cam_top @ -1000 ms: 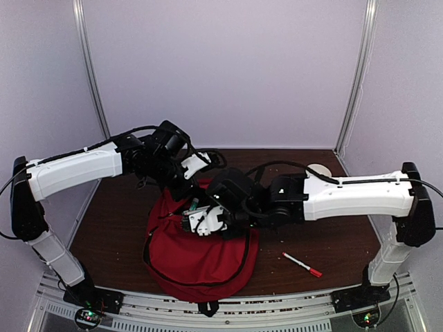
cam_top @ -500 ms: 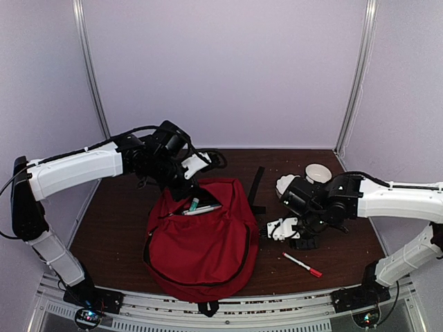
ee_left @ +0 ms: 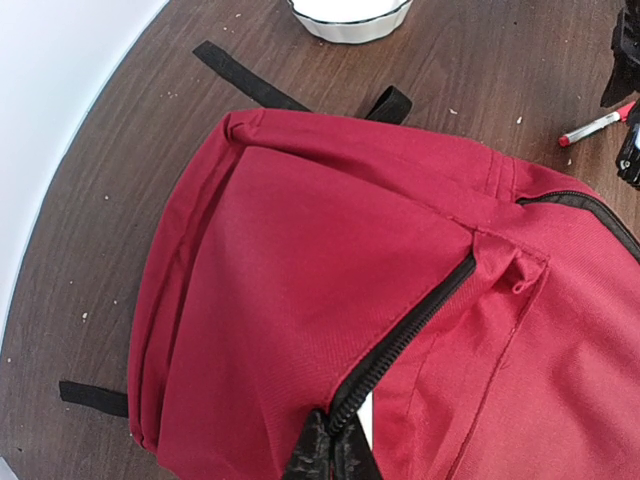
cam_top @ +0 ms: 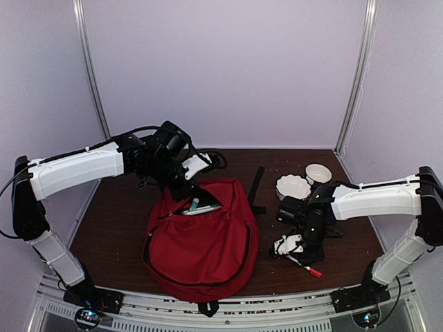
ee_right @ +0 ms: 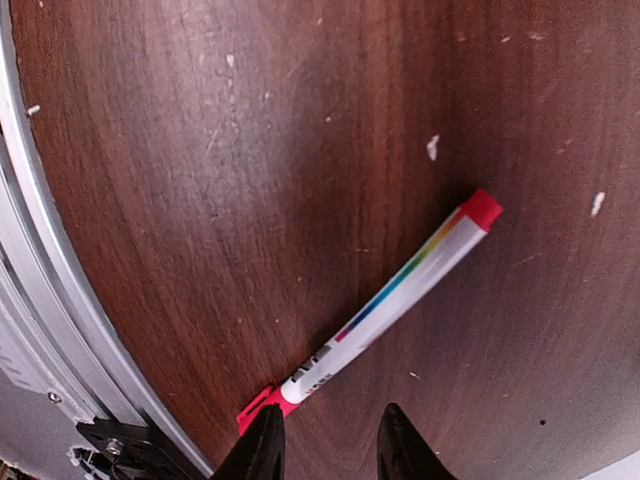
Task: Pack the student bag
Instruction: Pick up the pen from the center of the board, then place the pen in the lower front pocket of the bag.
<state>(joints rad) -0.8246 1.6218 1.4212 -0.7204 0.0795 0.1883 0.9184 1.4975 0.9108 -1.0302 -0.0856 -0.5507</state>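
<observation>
One red student bag [cam_top: 201,256], wooden table [cam_top: 111,228], lilac walls [cam_top: 221,69]

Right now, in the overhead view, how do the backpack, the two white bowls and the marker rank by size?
1. red backpack
2. fluted white bowl
3. plain white bowl, slightly smaller
4. marker, by far the thinnest

White-shelled left arm [cam_top: 76,169], matching right arm [cam_top: 377,199], black joints, thin black cables looping alongside, black-fingered right claw [ee_right: 328,412].
</observation>
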